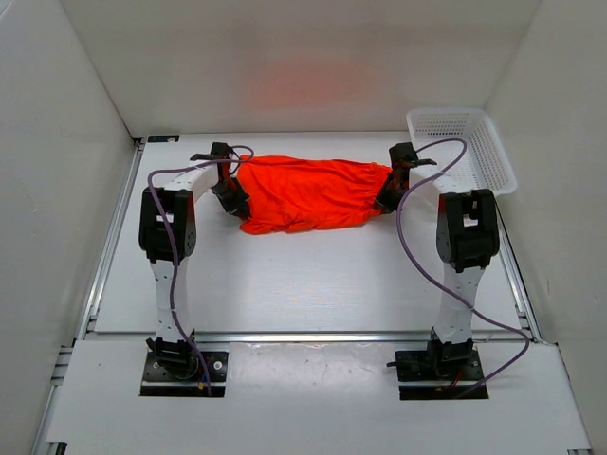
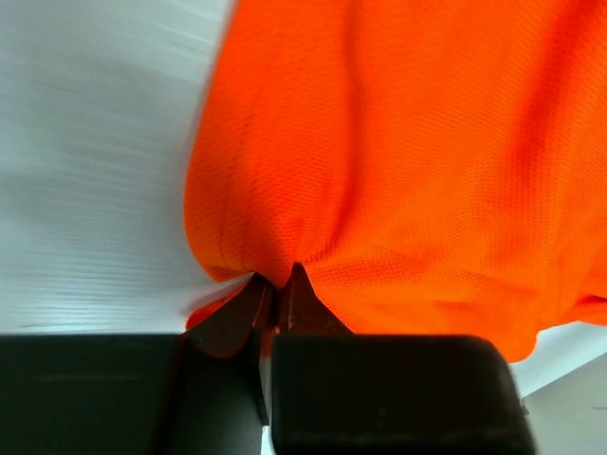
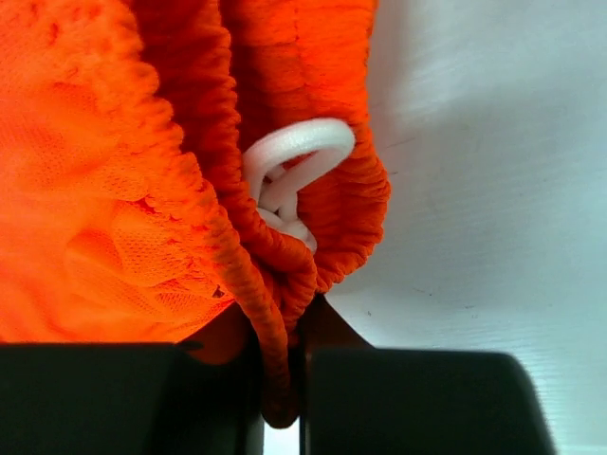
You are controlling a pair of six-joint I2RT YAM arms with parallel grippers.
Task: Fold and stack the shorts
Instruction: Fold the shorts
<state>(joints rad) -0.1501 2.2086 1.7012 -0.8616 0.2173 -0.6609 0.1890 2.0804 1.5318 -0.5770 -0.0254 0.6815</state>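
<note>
The orange-red shorts [image 1: 308, 194] lie stretched left to right across the far middle of the table, one gripper at each end. My left gripper [image 1: 237, 205] is at their left end. In the left wrist view that gripper [image 2: 277, 281] is shut on a pinch of the smooth mesh fabric [image 2: 398, 171] at the hem. My right gripper [image 1: 389, 199] is at the right end. In the right wrist view it [image 3: 294, 318] is shut on the gathered waistband [image 3: 275, 275], just below a loop of white drawstring [image 3: 296, 152].
A white mesh basket [image 1: 479, 152] stands at the back right, close to the right arm. White walls enclose the table on the left, back and right. A metal rail [image 1: 303, 336] runs along the near edge, in front of the arm bases.
</note>
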